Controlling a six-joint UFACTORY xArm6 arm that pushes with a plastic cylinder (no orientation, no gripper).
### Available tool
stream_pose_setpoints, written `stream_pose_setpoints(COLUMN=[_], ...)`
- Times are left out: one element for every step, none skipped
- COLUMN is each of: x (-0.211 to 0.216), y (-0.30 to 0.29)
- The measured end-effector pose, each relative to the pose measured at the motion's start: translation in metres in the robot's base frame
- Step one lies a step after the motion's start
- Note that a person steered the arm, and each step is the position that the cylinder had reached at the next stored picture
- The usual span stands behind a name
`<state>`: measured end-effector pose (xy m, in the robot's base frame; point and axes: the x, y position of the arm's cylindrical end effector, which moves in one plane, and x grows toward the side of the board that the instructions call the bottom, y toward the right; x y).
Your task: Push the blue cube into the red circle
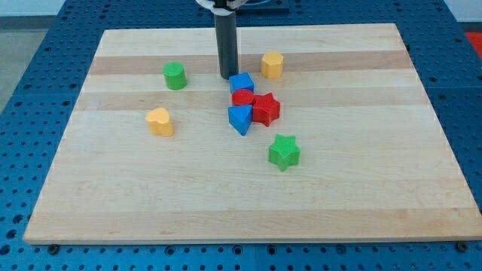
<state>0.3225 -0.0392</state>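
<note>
The blue cube [242,83] sits near the middle top of the wooden board, touching the red circle block [242,97] just below it. My tip [228,76] is just to the view's upper left of the blue cube, very close to or touching its corner. A red star [266,108] lies against the red circle's right side. A blue triangular block [240,118] lies directly below the red circle, touching it.
A green cylinder [175,75] stands at the left, a yellow heart [160,120] below it. A yellow hexagon [272,65] is right of my tip. A green star [284,151] lies below the cluster. The board [361,188] rests on a blue pegboard table.
</note>
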Motion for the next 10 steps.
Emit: stream_pose_setpoints(x=[0.007,0.028,0.028,0.023,0.022,0.022,0.022,0.022,0.025,0.03], y=[0.012,0.014,0.014,0.014,0.014,0.014,0.01,0.005,-0.021,-0.047])
